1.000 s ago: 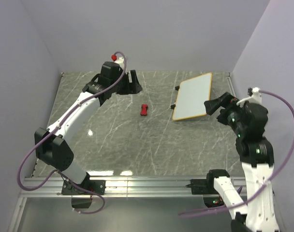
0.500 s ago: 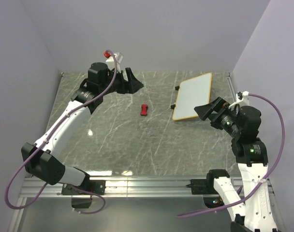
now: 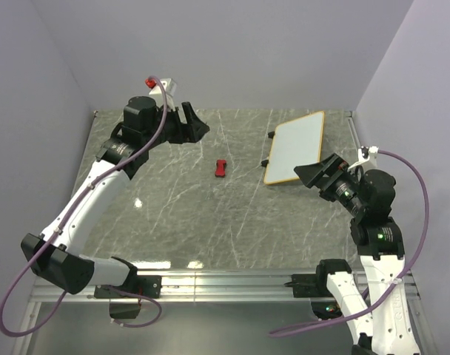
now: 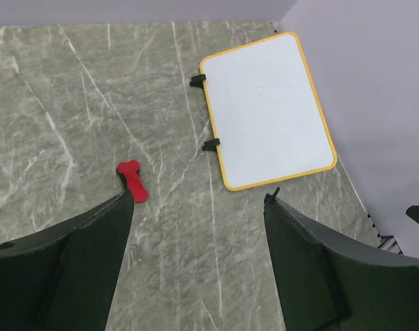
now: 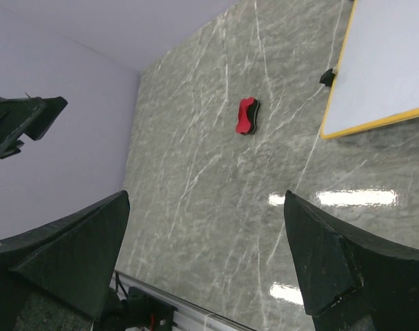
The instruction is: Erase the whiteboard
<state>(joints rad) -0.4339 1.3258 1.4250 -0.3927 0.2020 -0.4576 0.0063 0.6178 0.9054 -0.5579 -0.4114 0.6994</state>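
Your whiteboard point(image 3: 294, 148) lies flat at the far right of the worktop point(image 3: 210, 229), with no marks visible on its face. Left claw point(image 3: 199, 122) and right claw point(image 3: 310, 176) hang apart, empty. Judging by that, you're between steps. Next, pick up the red eraser point(image 3: 220, 168) left of the board.

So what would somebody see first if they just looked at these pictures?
The yellow-framed whiteboard at the far right of the table stands out first, and it looks blank. Next comes the small red eraser lying alone, left of the board. The left gripper and the right gripper both hang open above the table, holding nothing.
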